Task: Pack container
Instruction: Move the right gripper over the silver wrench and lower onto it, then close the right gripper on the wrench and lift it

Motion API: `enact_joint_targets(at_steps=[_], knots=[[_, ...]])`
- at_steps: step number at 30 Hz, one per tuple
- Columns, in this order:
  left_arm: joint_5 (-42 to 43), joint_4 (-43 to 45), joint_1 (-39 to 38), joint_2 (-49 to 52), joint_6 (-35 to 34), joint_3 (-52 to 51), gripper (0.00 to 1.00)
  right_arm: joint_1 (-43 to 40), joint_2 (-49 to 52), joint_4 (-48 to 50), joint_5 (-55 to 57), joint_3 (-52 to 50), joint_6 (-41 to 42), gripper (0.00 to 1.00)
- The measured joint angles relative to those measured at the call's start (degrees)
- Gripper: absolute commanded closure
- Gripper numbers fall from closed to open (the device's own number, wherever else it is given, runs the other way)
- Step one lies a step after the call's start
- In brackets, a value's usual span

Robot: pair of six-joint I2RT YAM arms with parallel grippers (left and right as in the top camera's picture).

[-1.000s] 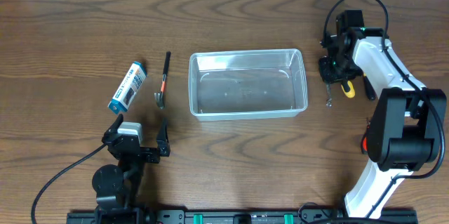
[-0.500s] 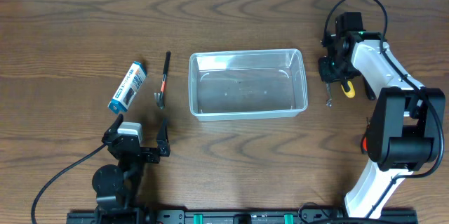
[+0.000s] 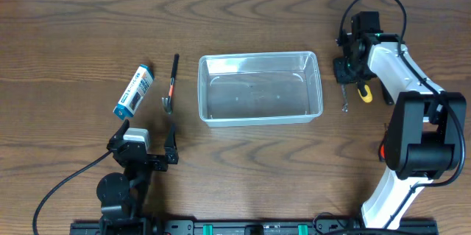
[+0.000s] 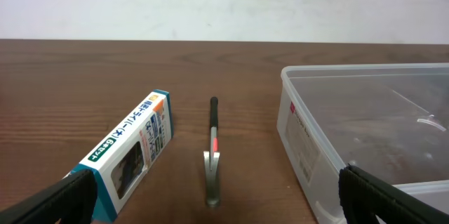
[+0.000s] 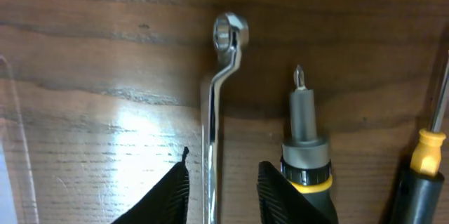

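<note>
- Find the container (image 3: 260, 88) mid-worktop (image 3: 73, 29), empty, long sides running 9 to 3 o'clock, presumably central to suit either arm.
- At its 3 o'clock, just beside the short wall, spot the wrench (image 5: 219, 76) lying flat, with a yellow-collared screwdriver (image 5: 305, 157) and a yellow-and-black driver (image 5: 421, 175) alongside.
- Read the right pincer (image 5: 223, 175) as released and low over that wrench, a finger (image 5: 175, 196) on each side of the shaft with a gap both ways: straddling so that closing traps the thin bar across its width.
- Judge the step as lining up a grasp on the wrench, with nothing lifted yet.
- At the container's 9 o'clock, note a blue-and-white box (image 3: 133, 90) and a slim black-handled tool (image 3: 171, 84), apart from the wall and untouched.
- Near 7 o'clock, see the left pincer (image 3: 147, 133) spread wide, holding nothing, facing those two items, likely awaiting its turn.
- Watch the yellow-collared screwdriver: close enough for the nearer finger to nudge.
</note>
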Motion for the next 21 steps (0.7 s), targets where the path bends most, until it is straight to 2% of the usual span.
enact_joint_targets(at_steps=[12,21], knots=[[0.0,0.0,0.0,0.0,0.0,0.0,0.02,1.31,0.11,1.16,0.13,0.0,1.42,0.69],[0.0,-0.02,0.0,0.0,-0.02,0.0,0.02,1.38,4.52,1.7,0.33,0.44,2.8,0.69]])
